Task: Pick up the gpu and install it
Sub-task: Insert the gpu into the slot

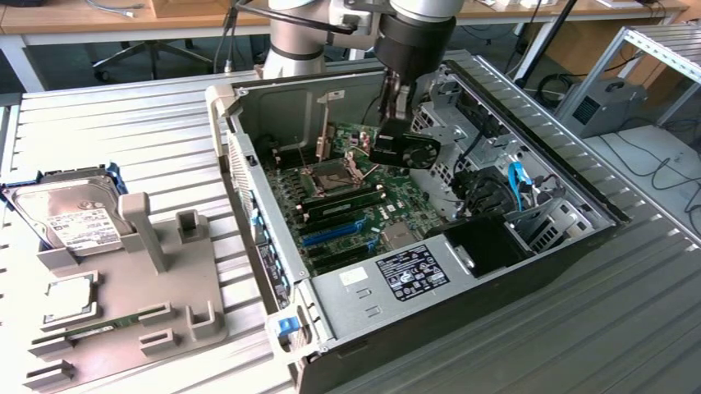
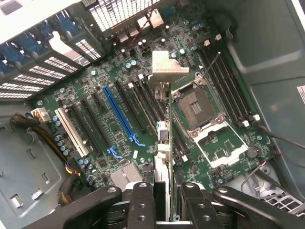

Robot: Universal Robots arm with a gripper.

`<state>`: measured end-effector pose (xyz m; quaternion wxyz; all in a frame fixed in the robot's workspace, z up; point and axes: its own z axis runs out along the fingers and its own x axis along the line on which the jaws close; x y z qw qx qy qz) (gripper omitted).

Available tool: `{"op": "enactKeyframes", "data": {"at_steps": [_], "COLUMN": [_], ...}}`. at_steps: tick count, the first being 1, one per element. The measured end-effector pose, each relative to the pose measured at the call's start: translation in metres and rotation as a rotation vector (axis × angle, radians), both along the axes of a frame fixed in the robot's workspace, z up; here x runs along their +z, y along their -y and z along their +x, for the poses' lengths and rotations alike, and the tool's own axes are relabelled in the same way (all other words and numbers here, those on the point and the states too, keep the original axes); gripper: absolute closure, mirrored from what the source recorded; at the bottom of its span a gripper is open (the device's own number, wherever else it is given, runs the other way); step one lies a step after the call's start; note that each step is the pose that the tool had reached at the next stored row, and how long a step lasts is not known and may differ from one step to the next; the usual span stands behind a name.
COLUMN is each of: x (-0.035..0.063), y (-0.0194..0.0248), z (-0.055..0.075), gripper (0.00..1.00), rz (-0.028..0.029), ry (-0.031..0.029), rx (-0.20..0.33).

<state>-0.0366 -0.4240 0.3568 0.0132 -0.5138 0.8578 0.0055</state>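
The gpu (image 1: 405, 148), a dark card with a black fan shroud, hangs inside the open computer case (image 1: 328, 295), a little above the green motherboard (image 1: 362, 205). My gripper (image 1: 395, 111) comes down from above and is shut on the card's upper edge. In the wrist view the gpu (image 2: 164, 129) appears edge-on between my fingers (image 2: 143, 200), with its silvery bracket (image 2: 167, 67) at the far end. It hovers over the black slots, between the blue slot (image 2: 121, 117) and the CPU socket (image 2: 198, 107), apart from the board.
A grey fixture tray (image 1: 164, 320) lies at the exterior view's left, carrying a silver hard drive (image 1: 71, 215), a CPU (image 1: 68, 297) and a thin memory stick (image 1: 104, 327). Drive cages and cables (image 1: 493, 189) crowd the case's right side. The case walls stand close around the card.
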Motion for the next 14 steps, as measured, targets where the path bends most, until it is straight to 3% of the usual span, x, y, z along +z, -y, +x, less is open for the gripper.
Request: {"op": "enactKeyframes", "data": {"at_steps": [4,8,14], "x": [-0.0006,-0.0016,-0.0025], "y": [0.0000,0.0000,0.0000], "z": [0.0000,0.0003,0.0006], "gripper": [0.74,0.74,0.74], "rz": [0.0000,-0.0004,-0.0004], "ry": [0.0000,0.0000,0.0000], "rx": [0.064,0.165,0.252]}}
